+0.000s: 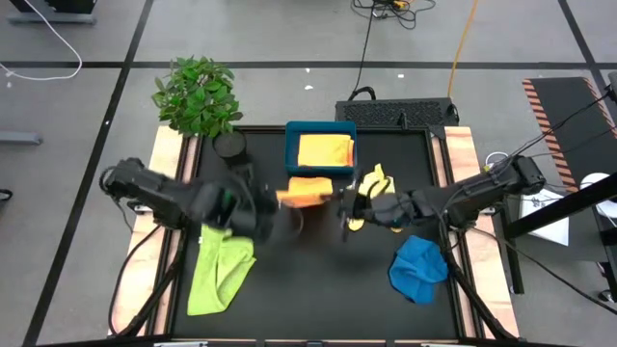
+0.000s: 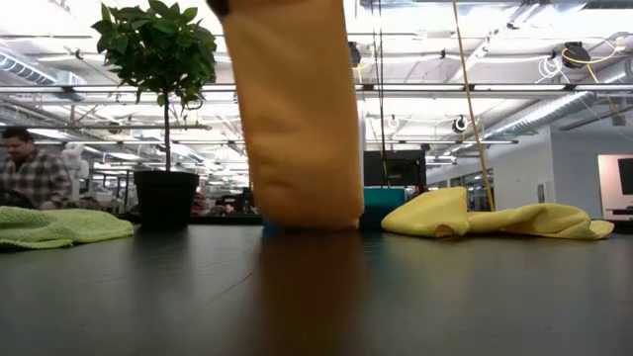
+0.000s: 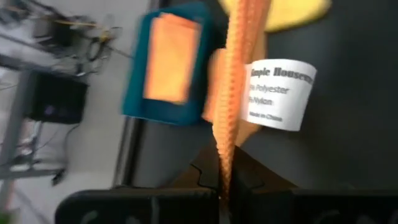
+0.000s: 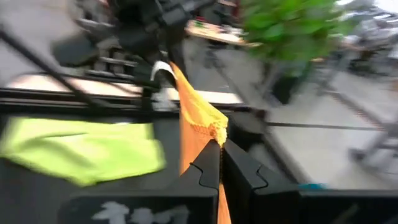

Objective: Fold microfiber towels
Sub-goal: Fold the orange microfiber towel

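Orange towel (image 1: pixel 307 190) hangs stretched above mid-table, just in front of the teal tray (image 1: pixel 320 134), its edges pinched in the closed left gripper (image 1: pixel 275 198) and closed right gripper (image 1: pixel 345 202); lime green towel (image 1: pixel 220 272) and blue towel (image 1: pixel 417 269) lie nearby.

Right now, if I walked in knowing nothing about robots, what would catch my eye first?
The orange towel, stretched between the left gripper and the right gripper at mid-table, hanging almost to the tabletop. Behind it sits a teal tray holding a folded golden yellow towel. A lime green towel lies front left and a blue towel front right.
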